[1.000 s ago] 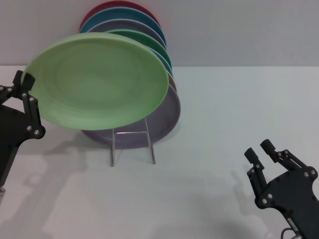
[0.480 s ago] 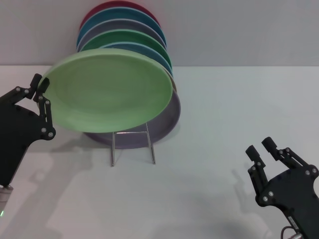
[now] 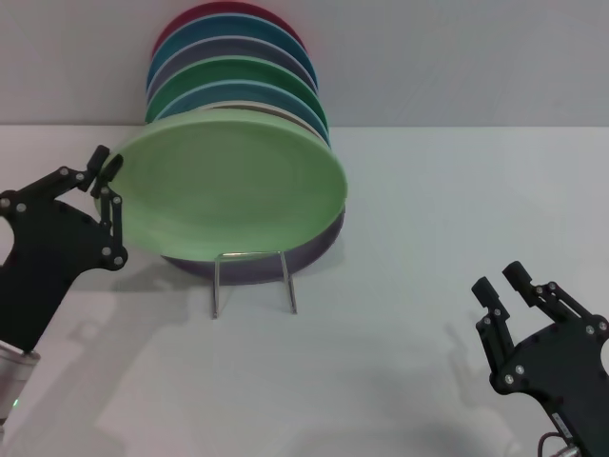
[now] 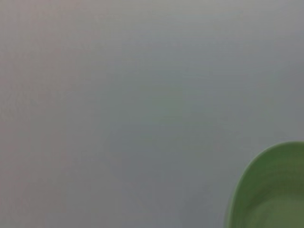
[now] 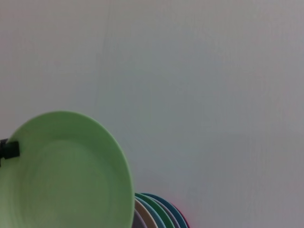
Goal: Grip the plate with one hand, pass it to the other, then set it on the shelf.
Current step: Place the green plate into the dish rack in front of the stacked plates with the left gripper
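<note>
1. Left gripper [image 3: 107, 169] clamps the rim of the mint-green plate [image 3: 233, 186], held tilted at the front of the wire shelf [image 3: 252, 281].
2. Right gripper [image 3: 501, 282] waits low, fingers spread, empty.
3. Step in hand: shelving. Next, seat the plate, then release.

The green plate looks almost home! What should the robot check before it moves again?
1. Left end effector grips the plate by its rim: ok.
2. Plate over the front of the rack, ahead of the lilac plate: ok.
3. Plate resting in the rack: cannot tell, its lower edge hides the slot.
4. Plate upright like the stacked plates: ok.
5. Right end effector open and off to the side: ok.
</note>
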Robot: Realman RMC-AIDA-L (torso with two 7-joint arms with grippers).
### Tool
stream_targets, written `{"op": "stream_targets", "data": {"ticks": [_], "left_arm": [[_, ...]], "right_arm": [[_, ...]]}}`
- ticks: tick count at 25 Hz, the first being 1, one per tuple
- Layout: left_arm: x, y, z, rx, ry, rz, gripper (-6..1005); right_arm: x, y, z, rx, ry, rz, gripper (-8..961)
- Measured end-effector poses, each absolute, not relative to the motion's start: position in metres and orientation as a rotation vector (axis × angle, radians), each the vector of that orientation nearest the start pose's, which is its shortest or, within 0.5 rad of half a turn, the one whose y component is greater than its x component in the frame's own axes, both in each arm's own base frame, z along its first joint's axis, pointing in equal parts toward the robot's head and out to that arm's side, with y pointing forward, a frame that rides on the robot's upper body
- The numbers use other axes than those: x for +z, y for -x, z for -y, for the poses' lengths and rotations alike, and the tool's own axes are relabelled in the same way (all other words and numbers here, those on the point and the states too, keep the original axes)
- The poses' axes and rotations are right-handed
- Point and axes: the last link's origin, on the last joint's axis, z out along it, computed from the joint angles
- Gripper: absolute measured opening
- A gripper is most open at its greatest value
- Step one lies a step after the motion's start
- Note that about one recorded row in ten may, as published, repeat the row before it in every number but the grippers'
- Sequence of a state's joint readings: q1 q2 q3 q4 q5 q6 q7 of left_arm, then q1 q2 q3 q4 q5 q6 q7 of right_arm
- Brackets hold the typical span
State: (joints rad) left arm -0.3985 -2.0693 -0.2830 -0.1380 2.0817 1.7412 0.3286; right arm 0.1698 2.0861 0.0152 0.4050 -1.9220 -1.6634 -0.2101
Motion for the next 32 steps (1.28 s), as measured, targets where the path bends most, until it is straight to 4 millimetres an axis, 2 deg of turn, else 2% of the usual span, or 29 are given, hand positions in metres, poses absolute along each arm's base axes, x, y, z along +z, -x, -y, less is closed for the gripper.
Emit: {"op": "stream_targets", "data": {"ticks": [19, 32], "left_arm": [[-0.036, 0.269, -0.279, -0.657, 1.774, -0.361, 41], [-0.042, 0.273, -0.281, -0.605, 1.806, -0.349, 41]], "right_arm": [[-0.069, -0.276, -0.187, 0.919, 1.760, -0.216, 289], [-0.070, -0.277, -0.188, 0.920, 1.762, -0.225, 288]]}}
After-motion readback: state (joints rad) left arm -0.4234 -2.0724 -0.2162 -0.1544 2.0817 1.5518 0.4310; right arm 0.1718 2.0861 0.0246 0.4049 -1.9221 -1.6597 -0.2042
